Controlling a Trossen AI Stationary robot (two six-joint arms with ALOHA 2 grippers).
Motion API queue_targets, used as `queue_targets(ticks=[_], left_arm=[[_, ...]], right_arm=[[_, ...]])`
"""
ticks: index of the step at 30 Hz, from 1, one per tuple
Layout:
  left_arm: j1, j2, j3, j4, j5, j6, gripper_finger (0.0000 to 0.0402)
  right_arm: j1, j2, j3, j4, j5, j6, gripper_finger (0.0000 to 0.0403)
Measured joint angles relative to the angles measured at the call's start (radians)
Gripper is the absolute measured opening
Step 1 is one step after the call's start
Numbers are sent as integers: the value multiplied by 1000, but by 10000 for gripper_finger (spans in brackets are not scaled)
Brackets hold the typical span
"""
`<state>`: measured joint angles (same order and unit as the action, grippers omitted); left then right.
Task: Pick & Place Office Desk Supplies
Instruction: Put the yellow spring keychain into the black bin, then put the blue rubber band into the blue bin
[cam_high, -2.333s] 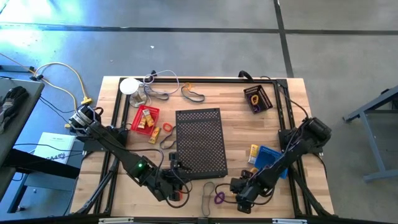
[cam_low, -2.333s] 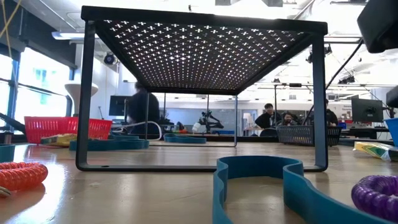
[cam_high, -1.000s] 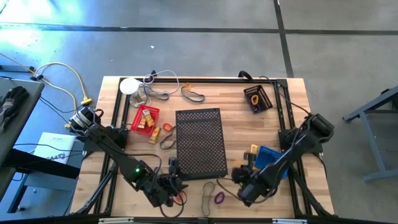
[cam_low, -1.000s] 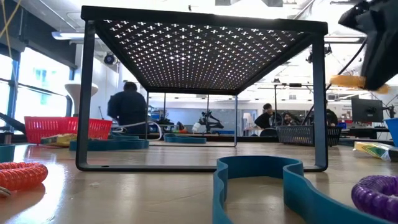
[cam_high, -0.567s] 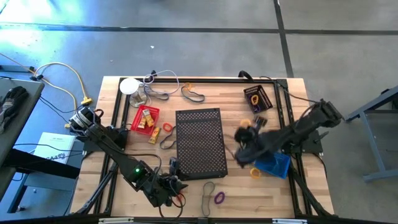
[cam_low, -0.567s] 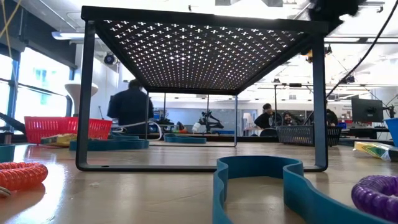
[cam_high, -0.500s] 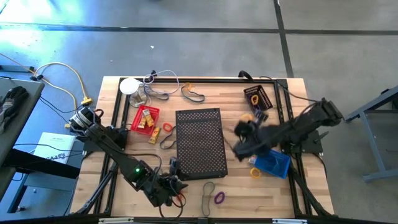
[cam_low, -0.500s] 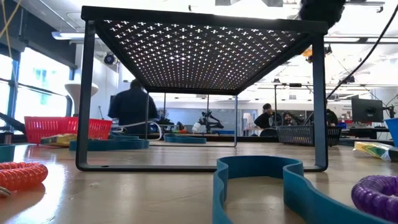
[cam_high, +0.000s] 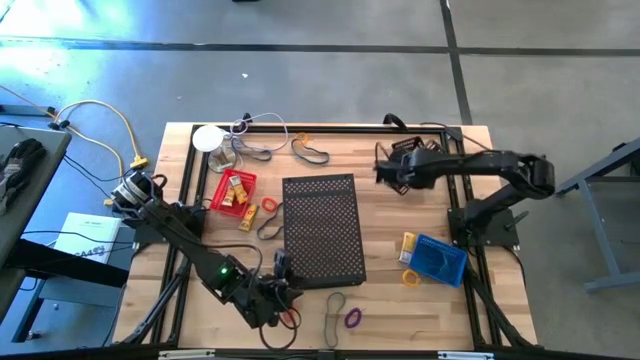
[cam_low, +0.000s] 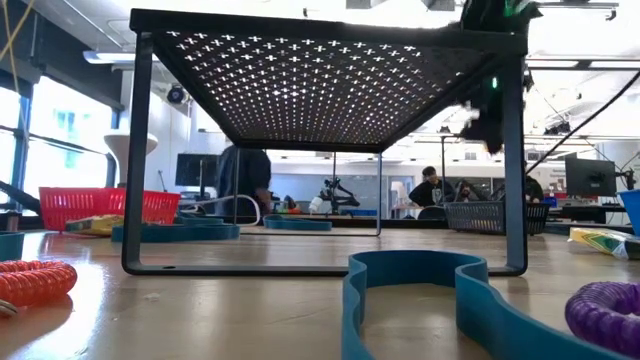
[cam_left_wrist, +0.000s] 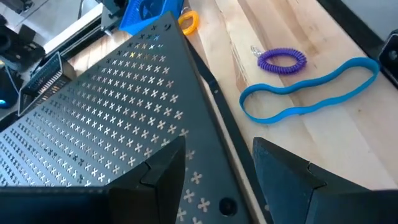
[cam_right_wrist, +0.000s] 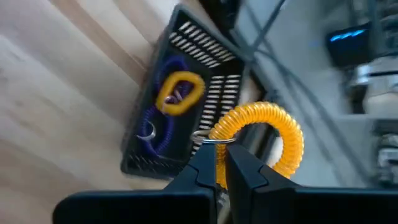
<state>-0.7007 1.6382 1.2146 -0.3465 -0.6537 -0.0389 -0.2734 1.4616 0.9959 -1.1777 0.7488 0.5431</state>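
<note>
A black perforated stand (cam_high: 322, 229) was seen at the middle of the wooden table (cam_high: 370, 140). The right gripper (cam_high: 388, 171) was held above the far right part of the table, just beside a dark basket (cam_high: 418, 152). The left gripper (cam_high: 282, 275) was held high at the stand's near left corner. A red basket (cam_high: 232, 191) with yellow pieces lay to the stand's left, and a blue basket (cam_high: 438, 258) to its right. A purple loop (cam_high: 352, 318) and a thin band (cam_high: 334, 306) lay near the front edge.
</note>
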Motion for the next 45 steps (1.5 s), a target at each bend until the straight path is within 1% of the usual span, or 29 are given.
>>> queue_targets(ticks=[3, 6, 9, 13, 18, 23, 27, 30, 34, 39, 42, 45], left_arm=[[7, 0, -6, -1, 2, -3, 178], [13, 0, -7, -2, 3, -3, 178], [20, 0, -7, -5, 4, -3, 178], [25, 0, -7, -5, 4, -3, 178], [31, 0, -7, -5, 4, -15, 178], [31, 0, -7, -6, 37, -20, 178], [31, 0, -7, -14, 42, -21, 178], [31, 0, -6, -63, 35, -24, 178], [18, -15, -6, -161, 30, -71, 178], [-11, -66, -6, -296, 39, -167, 178], [-26, -105, -7, -267, 39, -179, 178], [-35, -133, -7, -206, 39, -137, 178]], right_arm=[[-101, -1, -77, 187, -73, -109, 4], [-175, -1, -125, 303, -109, -156, 4], [-219, -1, -150, 374, -141, -155, 4], [-263, -1, -165, 407, -222, -150, 16], [-274, 0, -174, 435, -216, -149, 55], [-272, 1, -174, 473, -196, -147, 122], [-254, -8, -169, 477, -147, -154, 173], [-222, -48, -151, 453, -140, -187, 194], [-164, -146, -113, 402, -137, -208, 200], [-75, -335, -101, 413, -51, -176, 200], [-8, -442, -100, 432, -41, -148, 200], [73, -524, -100, 447, -45, -124, 200]])
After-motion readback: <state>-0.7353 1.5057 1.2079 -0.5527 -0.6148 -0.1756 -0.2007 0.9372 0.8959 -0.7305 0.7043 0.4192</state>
